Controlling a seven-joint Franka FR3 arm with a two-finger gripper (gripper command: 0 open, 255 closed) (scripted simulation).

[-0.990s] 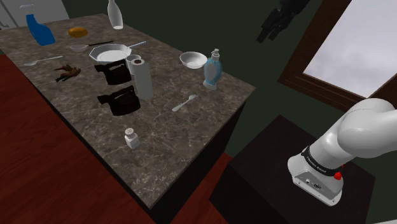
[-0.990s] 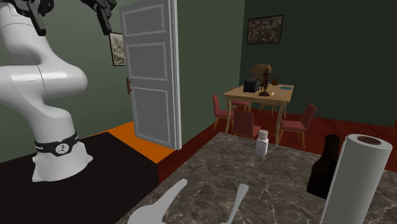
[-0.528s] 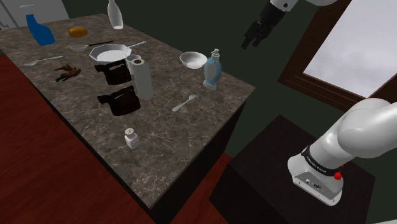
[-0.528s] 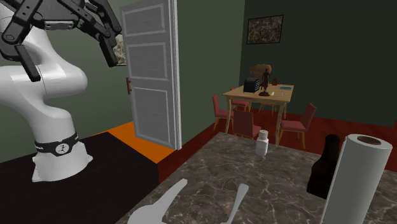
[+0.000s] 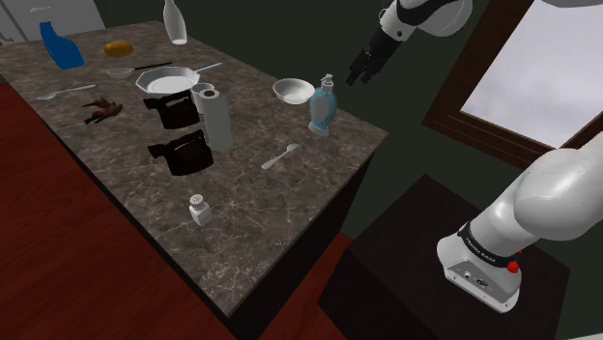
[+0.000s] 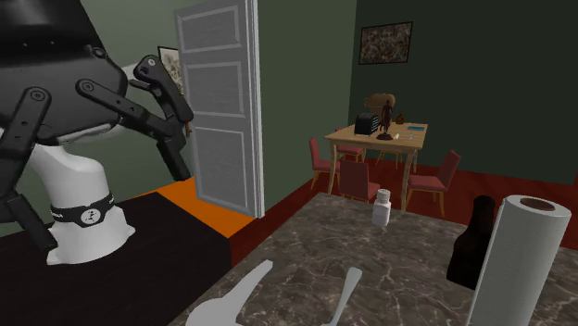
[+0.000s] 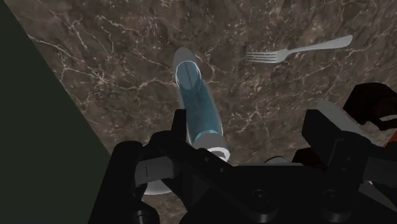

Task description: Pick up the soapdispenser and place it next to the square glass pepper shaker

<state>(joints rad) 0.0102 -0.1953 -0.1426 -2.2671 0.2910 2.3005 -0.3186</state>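
Observation:
The soap dispenser (image 5: 323, 106), pale blue with a white pump, stands upright near the far right edge of the dark marble counter (image 5: 251, 217). In the wrist view the soap dispenser (image 7: 197, 105) lies off toward the left finger. My gripper (image 5: 364, 70) hangs open in the air, above the dispenser and a little to the shoulder view's right, touching nothing. Seen close up in the second exterior view, the gripper (image 6: 185, 146) has its fingers apart. The small square pepper shaker (image 5: 200, 209) with a white cap stands near the counter's front edge. The same pepper shaker (image 6: 381, 207) shows at the counter's far side.
A white bowl (image 5: 293, 91) sits just left of the dispenser, a fork (image 5: 280, 155) in front of it. A paper towel roll (image 5: 215, 116) and two black appliances (image 5: 182, 153) stand mid-counter. Pan, spray bottle (image 5: 60, 46) and white bottle (image 5: 174, 21) lie farther back.
My gripper has come down and to the shoulder view's left, closer to the soap dispenser, with the fingers still apart. Nothing on the counter has moved.

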